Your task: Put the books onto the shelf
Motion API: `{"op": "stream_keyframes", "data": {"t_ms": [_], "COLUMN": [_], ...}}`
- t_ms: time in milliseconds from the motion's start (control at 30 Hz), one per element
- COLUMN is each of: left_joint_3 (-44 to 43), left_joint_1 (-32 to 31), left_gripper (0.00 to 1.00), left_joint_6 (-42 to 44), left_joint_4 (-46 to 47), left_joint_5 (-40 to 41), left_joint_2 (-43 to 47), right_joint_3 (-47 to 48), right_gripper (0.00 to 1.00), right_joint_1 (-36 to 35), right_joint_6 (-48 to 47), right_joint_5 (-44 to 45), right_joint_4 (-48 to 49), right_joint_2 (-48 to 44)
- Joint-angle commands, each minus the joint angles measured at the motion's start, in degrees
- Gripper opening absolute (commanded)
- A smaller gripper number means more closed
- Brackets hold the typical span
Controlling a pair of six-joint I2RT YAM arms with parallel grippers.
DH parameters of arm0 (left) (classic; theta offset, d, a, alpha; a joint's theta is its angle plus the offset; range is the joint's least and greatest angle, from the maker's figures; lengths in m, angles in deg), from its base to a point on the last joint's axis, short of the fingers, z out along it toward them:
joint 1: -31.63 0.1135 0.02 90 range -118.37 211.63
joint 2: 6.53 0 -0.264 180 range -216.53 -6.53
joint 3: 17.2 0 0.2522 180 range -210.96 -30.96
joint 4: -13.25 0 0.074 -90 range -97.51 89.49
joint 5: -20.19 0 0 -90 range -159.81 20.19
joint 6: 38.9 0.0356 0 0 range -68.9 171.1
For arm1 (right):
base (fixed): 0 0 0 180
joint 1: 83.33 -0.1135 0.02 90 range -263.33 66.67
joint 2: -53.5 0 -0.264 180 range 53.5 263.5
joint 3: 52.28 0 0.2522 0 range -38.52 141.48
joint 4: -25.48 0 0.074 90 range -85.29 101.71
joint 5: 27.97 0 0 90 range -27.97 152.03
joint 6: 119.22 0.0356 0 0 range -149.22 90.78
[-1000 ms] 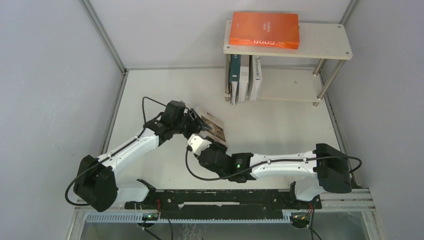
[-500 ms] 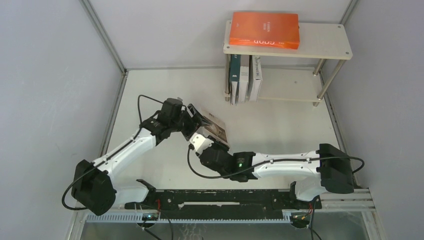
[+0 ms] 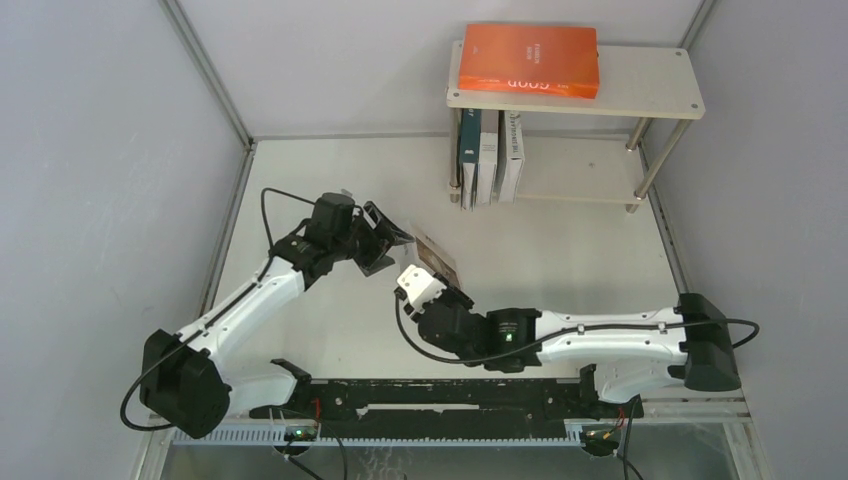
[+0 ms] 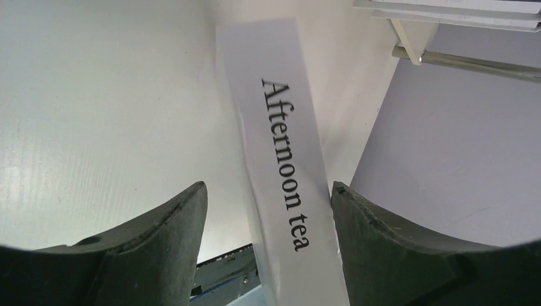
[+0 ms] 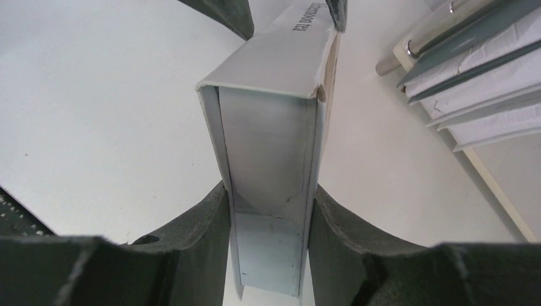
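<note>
From above, the thin white book with the coffee-cup photo (image 3: 436, 258) is seen near the table's (image 3: 560, 240) middle, between the left gripper (image 3: 388, 236) and the right gripper (image 3: 432, 282), well short of the pale beige two-level shelf on metal legs (image 3: 640, 85).

In the left wrist view, the left jaws are spread wide on either side of the spine; nothing is gripped.

In the right wrist view, the book is pinched across both covers by the part-closed right gripper. If it is swung toward the shelf now, its far end could be caught on the open left fingers (image 5: 223, 16) and twisted loose.

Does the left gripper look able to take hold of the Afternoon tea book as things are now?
Probably yes: the Afternoon tea book lies between the open jaws of the left gripper, and the right gripper clamps only its other end.
</note>
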Motion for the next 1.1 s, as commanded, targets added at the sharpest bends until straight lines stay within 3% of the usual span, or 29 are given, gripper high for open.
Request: {"op": "stream_keyframes", "data": {"t_ms": [0, 200, 467, 933, 1067], "left_joint_3": [-2.08, -2.25, -2.2, -1.34, -1.22], "left_joint_1": [0.79, 1.62, 2.04, 2.89, 3.56], "left_gripper": [0.75, 0.76, 0.75, 0.75, 0.75], "left_joint_6": [1.33, 0.04, -1.22, -0.64, -0.28], "left_joint_4": [-0.36, -0.28, -0.02, 0.36, 0.35], "left_joint_5": [2.97, 5.25, 7.14, 7.13, 6.61], "left_joint_2": [2.57, 3.86, 4.1, 3.43, 3.23], "right_joint_3": [1.08, 0.65, 0.55, 4.57, 4.58], "right_gripper": [0.38, 0.38, 0.38, 0.35, 0.35], "right_joint_1": [-1.94, -5.14, -9.17, -10.3, -8.15], "right_joint_6": [6.61, 15.56, 35.33, 80.31, 80.46], "right_joint_5": [6.33, 11.67, 20.15, 28.66, 29.66], "right_joint_4": [-4.71, -13.65, -32.83, -73.77, -73.99], "right_joint_2": [-5.41, -10.36, -15.91, -16.13, -18.0]}}
